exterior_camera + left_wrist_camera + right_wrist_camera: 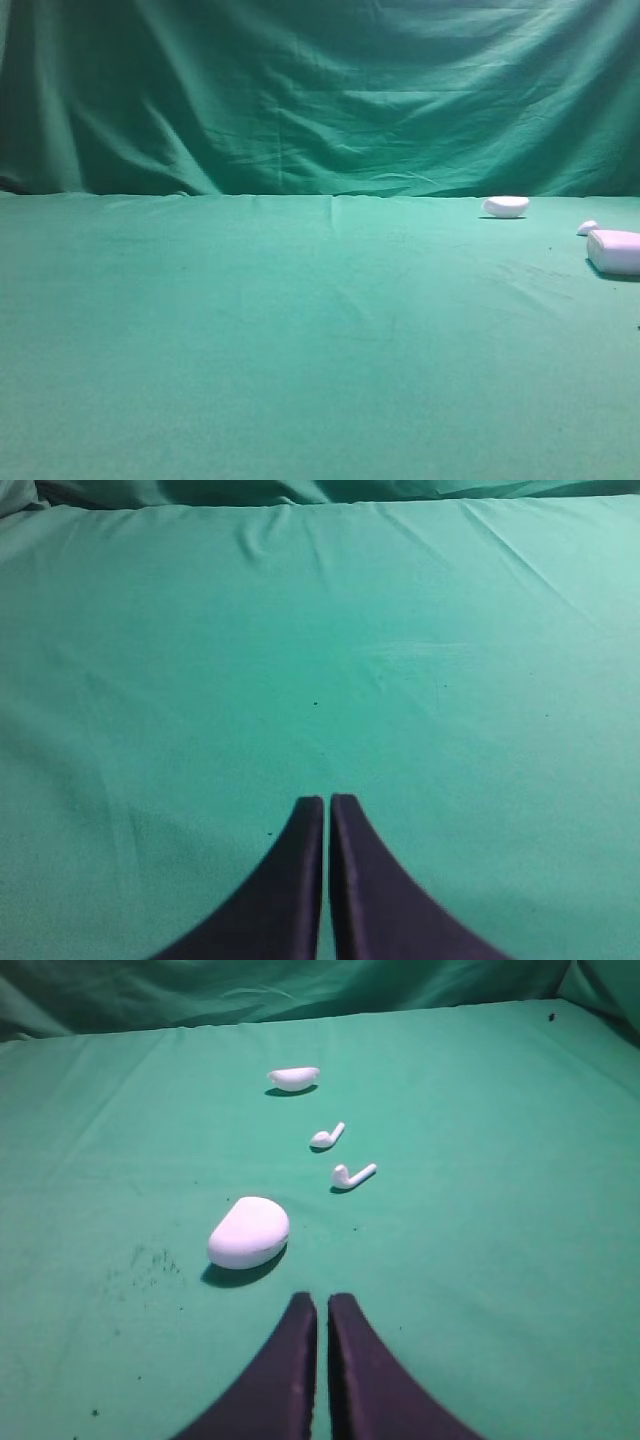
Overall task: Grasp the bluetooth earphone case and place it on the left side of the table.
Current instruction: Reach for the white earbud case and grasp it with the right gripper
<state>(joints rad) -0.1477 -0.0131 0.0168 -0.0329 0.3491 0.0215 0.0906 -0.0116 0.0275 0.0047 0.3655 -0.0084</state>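
Earphone case lying on the green table just ahead and left of the right gripper, jaws pressed together, empty, left gripper likewise closed on nothing, two earbuds beyond the case

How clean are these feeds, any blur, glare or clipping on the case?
High view: soft, case clipped at the right edge. Right wrist view: sharper, case whole, slightly blown out, shadow at its near left. Left wrist view: only cloth and dark fingers.
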